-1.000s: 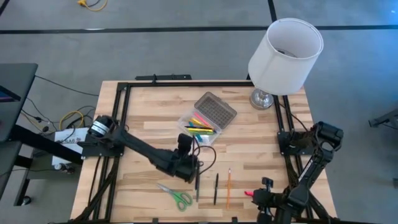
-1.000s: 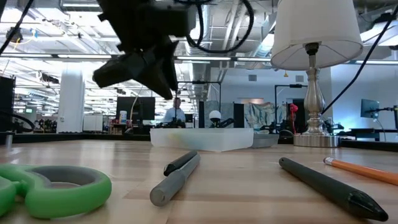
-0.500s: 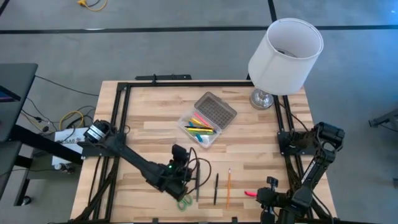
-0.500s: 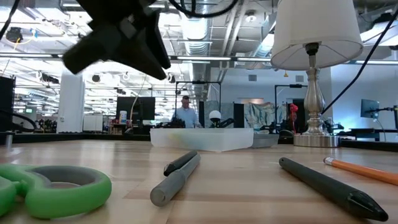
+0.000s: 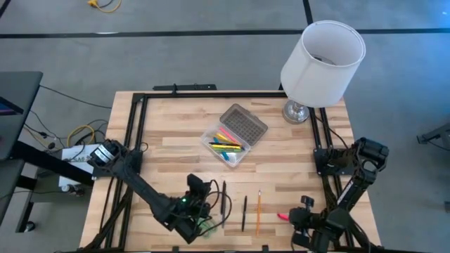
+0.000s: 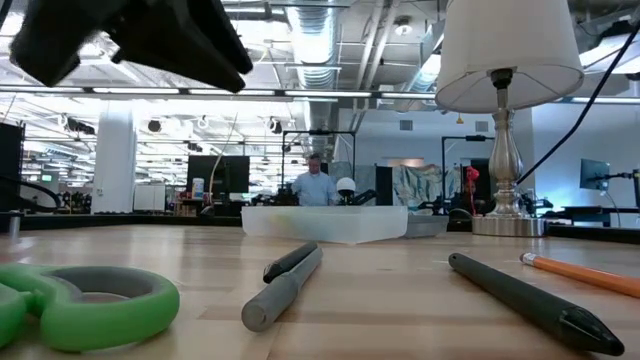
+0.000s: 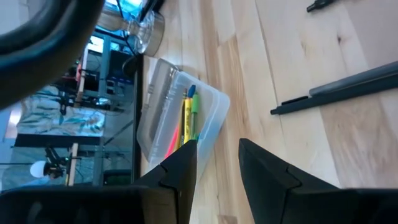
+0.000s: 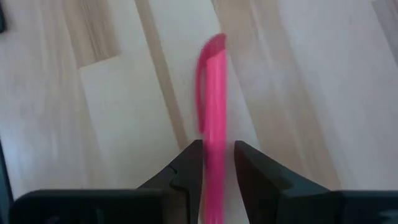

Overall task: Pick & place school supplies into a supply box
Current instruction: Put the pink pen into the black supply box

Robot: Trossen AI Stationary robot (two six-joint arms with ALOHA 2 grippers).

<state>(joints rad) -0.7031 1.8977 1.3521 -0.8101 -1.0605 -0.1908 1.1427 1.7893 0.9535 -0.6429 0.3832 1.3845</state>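
— Over the last second the left arm has swung back from beside the supply box (image 5: 233,135) toward the table's near edge, and its gripper (image 5: 197,219) now hangs over the green-handled scissors (image 5: 208,226). The right arm has barely shifted.

— Is the left claw carrying anything?

— No. In its wrist view the two fingers (image 7: 182,163) stand a little apart with bare wood between them. The arm reaches out long and low from the table's left side, elbow near the front edge.

— So how should it take the scissors?

— I'd say drop straight down with the fingers set across the blades or the neck rather than the round handles, close only once both pads straddle the metal, then lift clear of the grey pen (image 5: 223,205) just beside it.

— And further right?

— A black pen (image 5: 245,212) and an orange pencil (image 5: 258,211) lie side by side on the wood. The right gripper (image 5: 299,215) sits at the near right corner, still part open just above a pink marker (image 8: 212,106) that sticks out ahead of its fingertips.

— The box?

— Mid-table, dotted grey lid (image 5: 245,124) thrown open, with several pens already inside, near the lamp (image 5: 320,60).
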